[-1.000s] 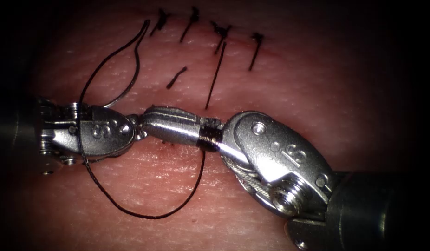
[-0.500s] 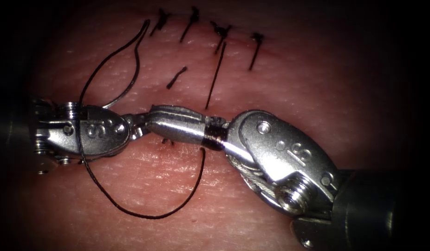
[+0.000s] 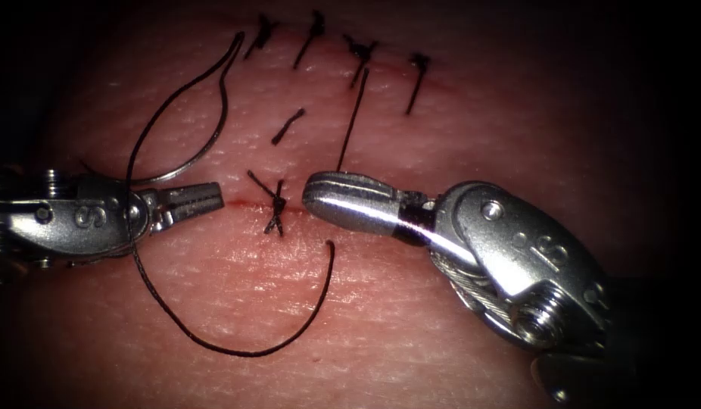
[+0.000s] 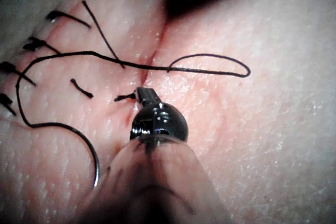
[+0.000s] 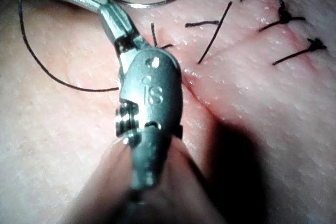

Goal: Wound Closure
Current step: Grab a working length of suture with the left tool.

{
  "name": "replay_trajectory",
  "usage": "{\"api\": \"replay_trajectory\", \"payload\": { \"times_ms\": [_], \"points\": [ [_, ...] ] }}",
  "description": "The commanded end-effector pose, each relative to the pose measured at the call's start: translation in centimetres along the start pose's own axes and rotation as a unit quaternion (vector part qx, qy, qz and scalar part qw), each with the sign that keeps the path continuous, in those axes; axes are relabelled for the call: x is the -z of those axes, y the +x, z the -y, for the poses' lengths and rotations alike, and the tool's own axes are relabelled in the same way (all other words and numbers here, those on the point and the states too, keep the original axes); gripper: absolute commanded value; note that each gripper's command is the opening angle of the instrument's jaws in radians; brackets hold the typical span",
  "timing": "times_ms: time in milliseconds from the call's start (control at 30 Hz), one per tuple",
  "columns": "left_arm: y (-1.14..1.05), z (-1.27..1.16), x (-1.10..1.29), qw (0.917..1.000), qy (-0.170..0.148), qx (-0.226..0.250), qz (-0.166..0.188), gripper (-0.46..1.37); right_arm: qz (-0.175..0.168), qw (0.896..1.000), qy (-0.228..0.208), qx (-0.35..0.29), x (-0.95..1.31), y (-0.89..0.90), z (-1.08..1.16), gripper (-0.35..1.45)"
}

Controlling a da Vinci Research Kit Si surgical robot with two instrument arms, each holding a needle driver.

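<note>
**A:** So, where is everything sitting?

**B:** The needle (image 3: pixel 185 163) looks to lie flat on the tissue (image 3: pixel 456 121), not in it, left of the knot (image 3: pixel 275 204) and just behind the left tool (image 3: pixel 214 198). The thread (image 3: pixel 214 350) runs from its far end, crosses that tool's wrist, loops round below and ends loose near the right tool (image 3: pixel 313 198).

**A:** And the jaws?

**B:** Both pairs look pressed together with nothing between them. They face each other across the knot, which sits on the cut (image 3: pixel 241 203).

**A:** How will the needle handle?

**B:** I judge it light, stiff and slick: thin polished steel that would twist in a loose hold. The body of the curve, well back from the point, looks the safest place to take it. The thread seems limp and fine, so it would be easy to snag. The tissue seems soft and moist and likely to give under pressure.

**A:** Anything readable?

**B:** A stamped "S" on each tool's wrist, and what looks like "iS" on the right tool's wrist in the right wrist view. Beyond that, 4 older stitches (image 3: pixel 362 51) and a loose cut end (image 3: pixel 288 126) lie farther up.
</note>
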Motion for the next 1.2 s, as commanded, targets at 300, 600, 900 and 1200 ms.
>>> {"api": "replay_trajectory", "payload": {
  "times_ms": [300,600,900,1200],
  "points": [
    [-0.08,0.00,0.09,0.9989,-0.043,-0.015,-0.014,0.59,0.004,1.000,-0.006,0.008,0.17,-0.06,-0.09,-0.35],
    [-0.12,0.03,0.24,0.9991,-0.021,-0.027,-0.027,0.92,0.020,0.999,-0.028,0.019,0.29,-0.21,-0.20,0.24],
    [0.23,0.27,0.44,0.9942,0.034,-0.063,-0.081,1.01,0.024,0.999,-0.027,0.022,0.37,-0.27,-0.24,0.16],
    [0.44,0.60,0.42,0.9896,0.075,-0.084,-0.089,1.07,0.025,0.999,-0.029,0.023,0.38,-0.29,-0.24,0.11]
  ]
}}
